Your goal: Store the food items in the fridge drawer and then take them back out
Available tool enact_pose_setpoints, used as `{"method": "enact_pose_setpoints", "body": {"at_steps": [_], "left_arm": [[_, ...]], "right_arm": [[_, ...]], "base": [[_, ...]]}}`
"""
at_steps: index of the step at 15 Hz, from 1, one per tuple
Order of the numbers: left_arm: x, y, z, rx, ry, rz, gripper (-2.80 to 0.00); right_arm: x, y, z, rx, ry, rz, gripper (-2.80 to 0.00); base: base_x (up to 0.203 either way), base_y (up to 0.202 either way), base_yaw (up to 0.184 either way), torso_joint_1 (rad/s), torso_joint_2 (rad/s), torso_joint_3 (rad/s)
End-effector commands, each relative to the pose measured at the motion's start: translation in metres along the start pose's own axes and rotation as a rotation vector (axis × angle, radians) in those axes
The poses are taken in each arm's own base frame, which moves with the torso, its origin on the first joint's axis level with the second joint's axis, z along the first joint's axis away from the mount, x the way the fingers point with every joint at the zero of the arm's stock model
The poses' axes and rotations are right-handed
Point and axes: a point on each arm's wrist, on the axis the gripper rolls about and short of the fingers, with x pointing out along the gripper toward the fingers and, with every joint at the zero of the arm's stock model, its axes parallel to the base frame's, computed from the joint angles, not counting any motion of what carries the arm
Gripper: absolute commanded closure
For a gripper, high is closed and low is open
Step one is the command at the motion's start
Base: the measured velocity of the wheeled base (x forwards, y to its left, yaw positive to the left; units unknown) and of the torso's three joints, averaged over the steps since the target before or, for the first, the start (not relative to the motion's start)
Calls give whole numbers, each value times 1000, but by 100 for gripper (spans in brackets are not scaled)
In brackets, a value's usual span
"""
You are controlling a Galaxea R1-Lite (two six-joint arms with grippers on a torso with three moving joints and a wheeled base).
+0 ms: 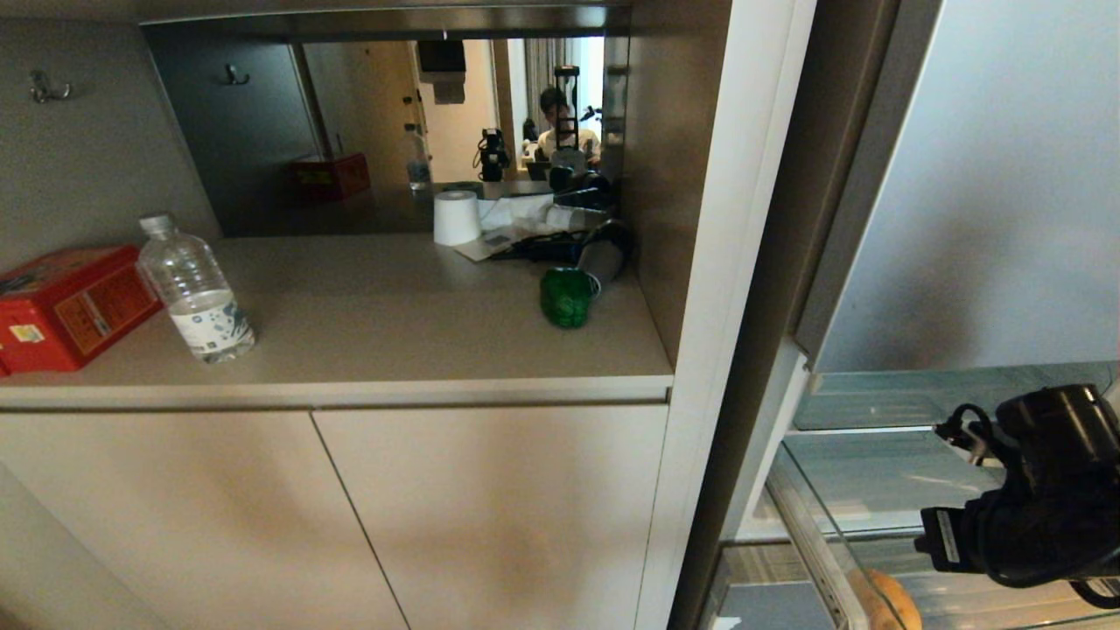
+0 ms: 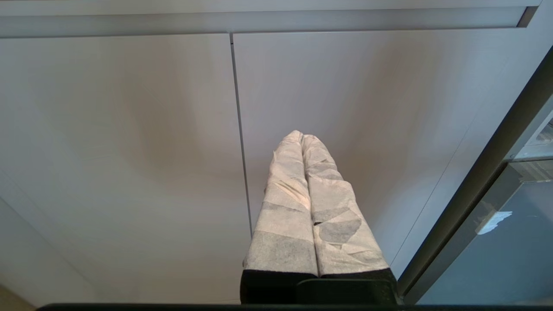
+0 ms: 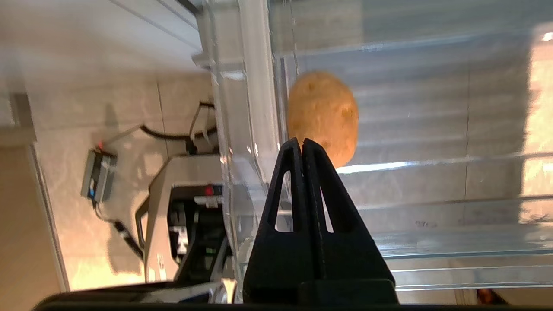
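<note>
My right pincer (image 3: 301, 144) hangs shut and empty above the potato (image 3: 323, 117) in the fridge drawer (image 1: 809, 525); firm, rounded, fairly heavy, so I'd grip across its middle.

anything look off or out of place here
Nothing spilled or damaged. One oddity: the food is split up. The potato lies in the open fridge drawer, while the green bell pepper sits on the counter beside the hair dryer. The right claw is shut and empty.

Tan potato (image 3: 323, 116), green pepper (image 1: 567, 297), red box (image 1: 66, 302).
</note>
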Motion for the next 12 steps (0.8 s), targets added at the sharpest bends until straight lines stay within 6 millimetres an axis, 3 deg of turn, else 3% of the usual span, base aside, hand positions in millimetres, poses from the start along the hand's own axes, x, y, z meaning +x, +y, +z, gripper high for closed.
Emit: {"method": "enact_pose_setpoints", "body": {"at_steps": [1,4,5,12], "left_arm": [[0,0,0,0,0,0,0],[0,0,0,0,0,0,0],[0,0,0,0,0,0,0],[0,0,0,0,0,0,0]], "right_arm": [[9,-1,-3,1,43,-5,0],[24,-2,-7,-3,96,-6,0],[30,-2,-8,-18,101,-6,-280],[61,-6,-17,-49,222,-15,-280]], "base": [[0,0,0,0,0,0],[0,0,0,0,0,0],[0,0,0,0,0,0],[0,0,0,0,0,0]]}}
